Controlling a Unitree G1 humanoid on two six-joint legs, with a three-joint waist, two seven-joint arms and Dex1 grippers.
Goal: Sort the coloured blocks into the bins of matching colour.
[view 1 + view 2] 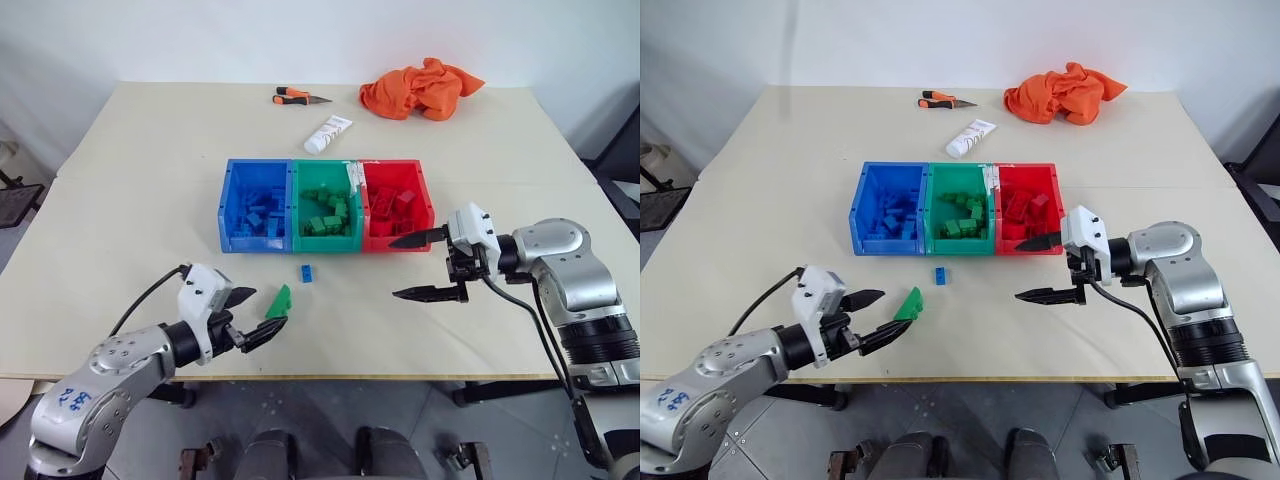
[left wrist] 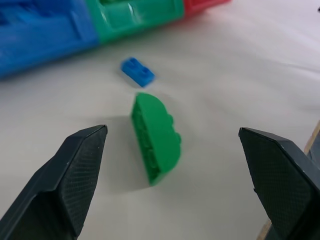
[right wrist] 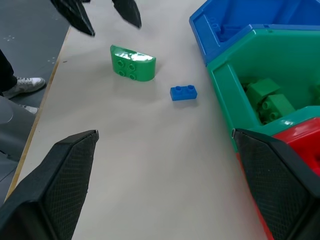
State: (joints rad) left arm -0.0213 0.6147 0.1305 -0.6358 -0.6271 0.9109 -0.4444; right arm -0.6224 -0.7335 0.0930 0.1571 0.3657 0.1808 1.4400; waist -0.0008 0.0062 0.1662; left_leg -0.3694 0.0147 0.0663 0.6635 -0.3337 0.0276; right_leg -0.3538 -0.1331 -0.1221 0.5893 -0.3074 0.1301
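While most bricks already sit in the bins, a green block and a small blue block lie loose on the table, at six o'clock from the green bin. The left gripper gapes wide and empty beside the green block; at three o'clock, the right gripper hangs wide, holding nothing.

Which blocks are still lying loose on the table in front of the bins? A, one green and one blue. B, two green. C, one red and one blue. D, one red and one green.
A: a green block lies by the open left gripper, and a small blue block sits just in front of the bins.
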